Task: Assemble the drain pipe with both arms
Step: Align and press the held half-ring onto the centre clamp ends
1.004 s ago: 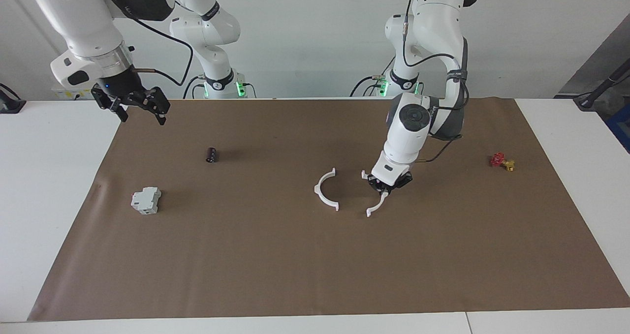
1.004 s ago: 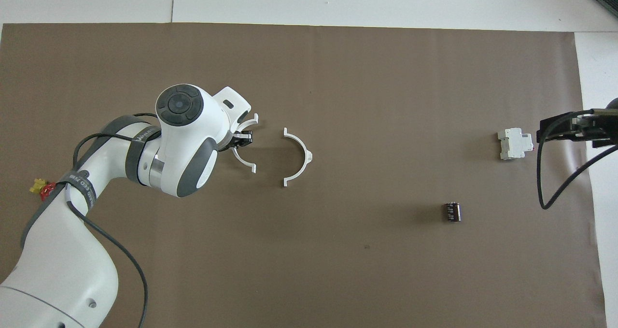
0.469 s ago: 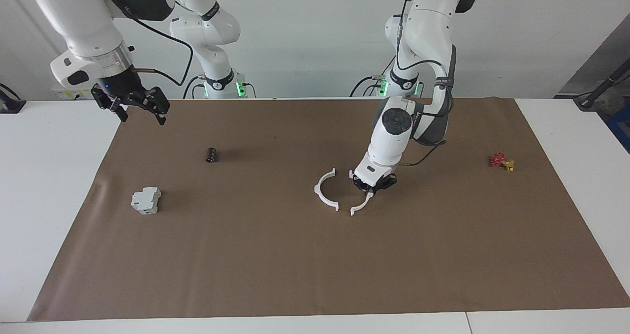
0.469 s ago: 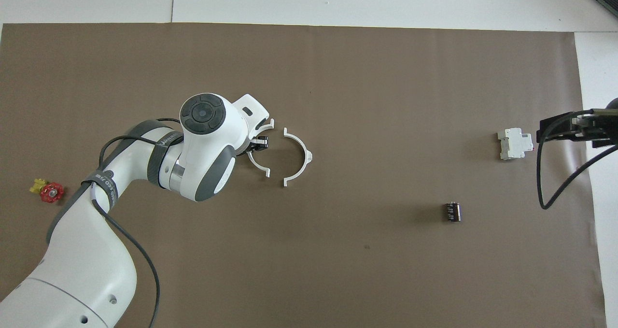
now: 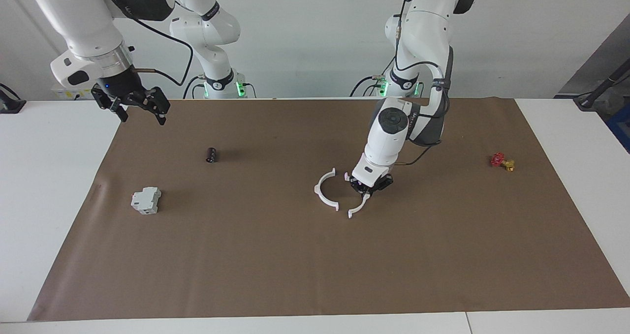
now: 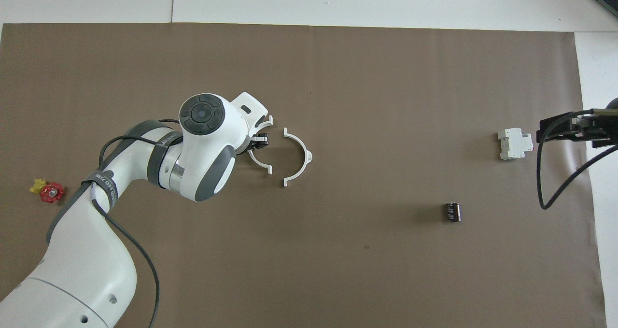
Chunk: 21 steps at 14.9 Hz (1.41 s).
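Observation:
The drain pipe is in two white half-circle arcs on the brown mat. One arc (image 5: 317, 192) (image 6: 304, 150) lies free at the mat's middle, its open side facing the left arm's end. My left gripper (image 5: 366, 189) (image 6: 258, 142) is shut on the middle of the other arc (image 5: 358, 208) (image 6: 260, 164), low over the mat, its tabs a small gap from the free arc's tabs. My right gripper (image 5: 142, 115) (image 6: 567, 127) waits open and empty, high over the mat's edge at the right arm's end.
A grey-white boxy block (image 5: 145, 200) (image 6: 515, 143) sits near the right arm's end of the mat, and a small black cylinder (image 5: 211, 154) (image 6: 452, 211) lies nearer to the robots than it. A red and yellow valve (image 5: 501, 161) (image 6: 47, 191) lies toward the left arm's end.
My left gripper has carried its arc toward the free arc, closing most of the gap. The free arc and the right arm have not moved.

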Motion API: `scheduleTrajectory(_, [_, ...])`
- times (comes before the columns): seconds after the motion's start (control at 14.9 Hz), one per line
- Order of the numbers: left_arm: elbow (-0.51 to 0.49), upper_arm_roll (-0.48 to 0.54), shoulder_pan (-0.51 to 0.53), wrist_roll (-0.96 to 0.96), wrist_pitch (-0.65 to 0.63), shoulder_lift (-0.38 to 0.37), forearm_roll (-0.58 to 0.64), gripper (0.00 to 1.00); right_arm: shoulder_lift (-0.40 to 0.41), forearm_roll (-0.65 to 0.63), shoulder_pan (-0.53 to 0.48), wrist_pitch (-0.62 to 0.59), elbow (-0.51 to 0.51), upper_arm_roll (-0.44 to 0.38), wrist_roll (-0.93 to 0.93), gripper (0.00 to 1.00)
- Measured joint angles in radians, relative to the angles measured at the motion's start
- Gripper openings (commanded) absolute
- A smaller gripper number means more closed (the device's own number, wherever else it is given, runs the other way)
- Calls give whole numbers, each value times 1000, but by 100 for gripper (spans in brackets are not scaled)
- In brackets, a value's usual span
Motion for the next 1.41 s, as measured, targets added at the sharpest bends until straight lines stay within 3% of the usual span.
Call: scheduleTrajectory(1.41, [-28,-3,-19,-95,22,-10,0,0,0,0,0,0,0,0,0,100])
